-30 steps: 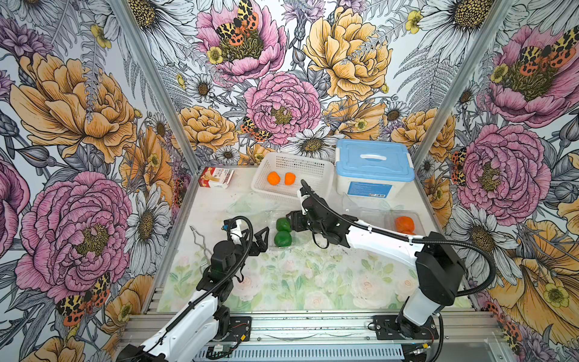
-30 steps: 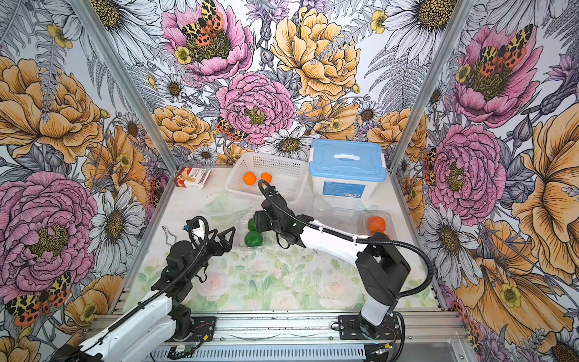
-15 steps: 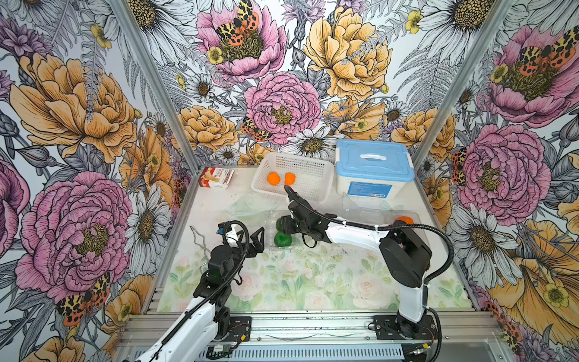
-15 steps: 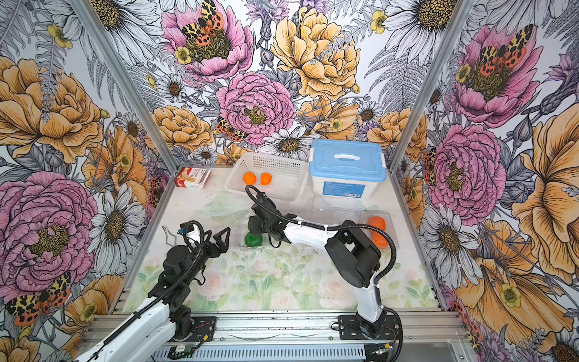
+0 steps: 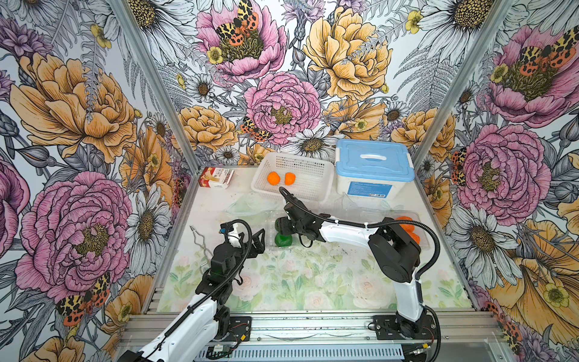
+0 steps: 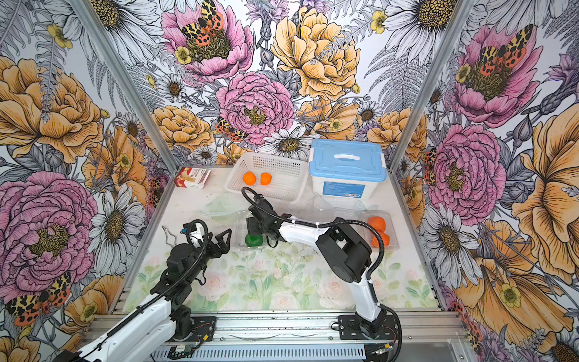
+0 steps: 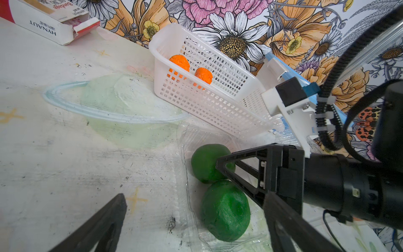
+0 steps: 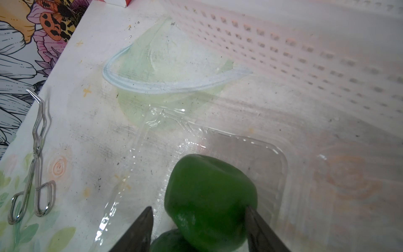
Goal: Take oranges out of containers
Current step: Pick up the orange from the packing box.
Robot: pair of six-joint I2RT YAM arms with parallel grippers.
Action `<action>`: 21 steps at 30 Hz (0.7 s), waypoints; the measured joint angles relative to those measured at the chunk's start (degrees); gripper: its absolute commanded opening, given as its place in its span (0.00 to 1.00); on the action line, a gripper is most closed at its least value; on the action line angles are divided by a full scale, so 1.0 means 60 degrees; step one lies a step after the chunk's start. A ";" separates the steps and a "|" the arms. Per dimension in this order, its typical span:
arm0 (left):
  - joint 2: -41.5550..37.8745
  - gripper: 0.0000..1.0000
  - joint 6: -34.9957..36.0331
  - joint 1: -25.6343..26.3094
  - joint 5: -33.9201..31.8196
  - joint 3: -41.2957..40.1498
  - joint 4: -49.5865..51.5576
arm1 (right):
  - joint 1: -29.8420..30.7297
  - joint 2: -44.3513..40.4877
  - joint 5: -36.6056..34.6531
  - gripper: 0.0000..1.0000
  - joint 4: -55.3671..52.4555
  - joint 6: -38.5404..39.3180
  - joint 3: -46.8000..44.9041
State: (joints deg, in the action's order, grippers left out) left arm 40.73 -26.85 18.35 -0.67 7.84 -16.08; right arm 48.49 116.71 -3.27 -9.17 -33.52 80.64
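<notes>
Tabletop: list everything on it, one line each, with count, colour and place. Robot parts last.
basket: one, white; back centre
tub: one, white, blue lid; back right
clamshell boxes: two clearly seen, clear; mid-table, right side
orange fruits: four, orange; two in basket, two in right box
green fruits: two, dark green; mid-table box
carton: one, red-white; back left
flat print: one, pale green and blue; before basket
tongs: one, silver; left edge
left gripper: open, empty; beside green fruits
right gripper: around farther green fruit, grip unclear
</notes>
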 measured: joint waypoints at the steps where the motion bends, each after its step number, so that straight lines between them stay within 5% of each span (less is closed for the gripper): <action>1: 0.0000 0.99 0.0000 0.0000 0.0000 0.0000 0.0000 | 0.0000 0.0022 -0.0015 0.66 0.0000 0.0000 0.0011; 14: 0.0073 0.99 0.0000 0.0004 -0.0007 0.0000 -0.0007 | 0.0015 0.0525 -0.0248 0.66 -0.0007 0.0033 0.0488; 21: 0.0251 0.99 0.0000 0.0011 -0.0007 0.0000 -0.0069 | 0.0015 0.0576 -0.0288 0.54 -0.0015 0.0098 0.0510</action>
State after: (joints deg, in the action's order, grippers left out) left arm 42.24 -26.85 18.41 -0.71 7.84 -16.49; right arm 48.58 120.16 -4.99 -9.26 -32.93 83.70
